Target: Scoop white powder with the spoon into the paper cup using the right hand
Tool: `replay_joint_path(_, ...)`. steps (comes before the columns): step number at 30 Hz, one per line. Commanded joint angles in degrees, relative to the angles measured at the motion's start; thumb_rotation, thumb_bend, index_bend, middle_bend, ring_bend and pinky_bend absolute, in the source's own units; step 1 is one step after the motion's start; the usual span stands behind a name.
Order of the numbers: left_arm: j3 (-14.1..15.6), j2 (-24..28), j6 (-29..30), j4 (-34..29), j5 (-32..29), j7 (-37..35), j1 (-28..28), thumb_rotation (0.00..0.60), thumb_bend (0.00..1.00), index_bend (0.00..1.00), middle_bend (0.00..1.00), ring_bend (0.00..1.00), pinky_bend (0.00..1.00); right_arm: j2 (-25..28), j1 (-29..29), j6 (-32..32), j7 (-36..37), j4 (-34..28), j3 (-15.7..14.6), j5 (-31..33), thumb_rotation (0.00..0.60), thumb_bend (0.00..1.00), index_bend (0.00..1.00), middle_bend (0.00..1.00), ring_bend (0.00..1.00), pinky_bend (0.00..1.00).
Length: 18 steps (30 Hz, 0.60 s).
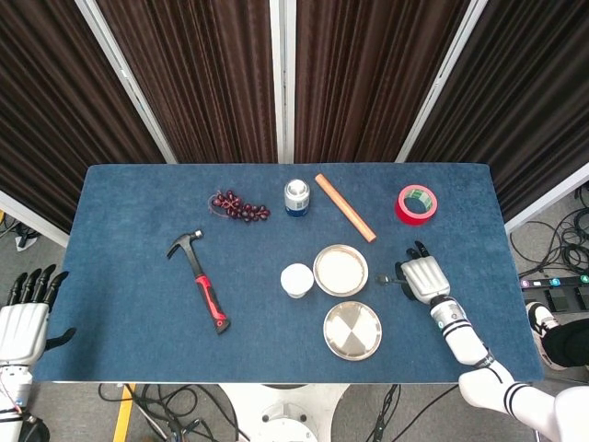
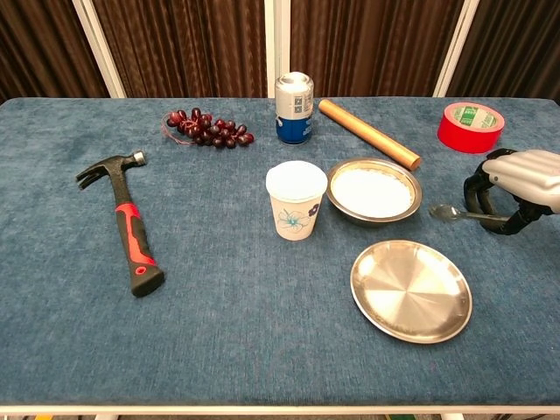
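We see our right robot hand (image 2: 516, 188) low over the blue cloth-covered worktop (image 2: 219, 332), its fingers curled down around the handle of the small metal spoon (image 2: 455, 213). The spoon's bowl points toward the round steel bowl of white powder (image 2: 374, 192) and lies just beside its rim, apart from it; whether the spoon rests on the cloth or is lifted slightly we cannot tell. The white paper cup with a blue flower print (image 2: 296, 199) stands upright just left of that bowl. Nearer us sits an empty shiny steel plate (image 2: 411, 290).

Our left robot hand (image 1: 26, 318) hangs off the worktop's left edge in the head view, fingers straight and spread, holding nothing.

Further back lie a bunch of dark red grapes (image 2: 207, 128), a blue-and-silver can (image 2: 294, 108), a long tan wooden rod (image 2: 368, 133) and a red roll of tape (image 2: 471, 126). A red-and-black-handled claw hammer (image 2: 127, 224) lies to the left.
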Motion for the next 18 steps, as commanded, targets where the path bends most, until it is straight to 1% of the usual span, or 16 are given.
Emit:
replay_joint_path(1, -0.1, 0.1, 0.0, -0.3, -0.1, 0.1, -0.1, 0.6, 0.07, 0.19, 0.15, 0.04, 0.05, 0.3, 0.1, -0.2, -0.1, -0.2, 0.0, 0.1, 0.6, 0.33, 0.53, 0.54, 0.17, 0.0)
replay_joint_path(5, -0.2, 0.2, -0.1, -0.6, -0.2, 0.3, -0.2, 0.6, 0.07, 0.19, 0.15, 0.04, 0.05, 2.4, 0.8, -1.1, -1.0, -2.4, -0.1, -0.1, 0.6, 0.34, 0.54, 0.55, 0.18, 0.0)
replay_joint_path(8, -0.1, 0.2, 0.2, -0.3, 0.1, 0.0, -0.1, 0.6, 0.07, 0.19, 0.15, 0.04, 0.05, 6.3, 1.9, -3.4, -2.2, -6.5, 0.1, 0.6, 0.6, 0.34, 0.54, 0.56, 0.18, 0.0)
replay_joint_path(11, -0.2, 0.1, 0.5, 0.0, 0.3, -0.2, -0.1, 0.6, 0.07, 0.19, 0.15, 0.04, 0.05, 10.6, 3.3, -5.0, -4.9, -11.3, 0.7, 1.7, 0.6, 0.35, 0.54, 0.56, 0.18, 0.0)
replay_joint_path(15, -0.2, 0.0, 0.8, 0.2, 0.3, -0.7, 0.1, 0.6, 0.07, 0.19, 0.15, 0.04, 0.05, 16.6, 5.7, -8.1, -7.8, -18.6, 1.8, 3.6, 0.6, 0.36, 0.54, 0.56, 0.18, 0.0)
replay_joint_path(18, -0.1, 0.0, 0.8, 0.4, 0.3, -0.8, 0.2, 0.6, 0.07, 0.19, 0.15, 0.04, 0.05, 19.4, 7.6, -9.6, -9.1, -22.6, 3.0, 5.1, 0.6, 0.36, 0.54, 0.56, 0.18, 0.0)
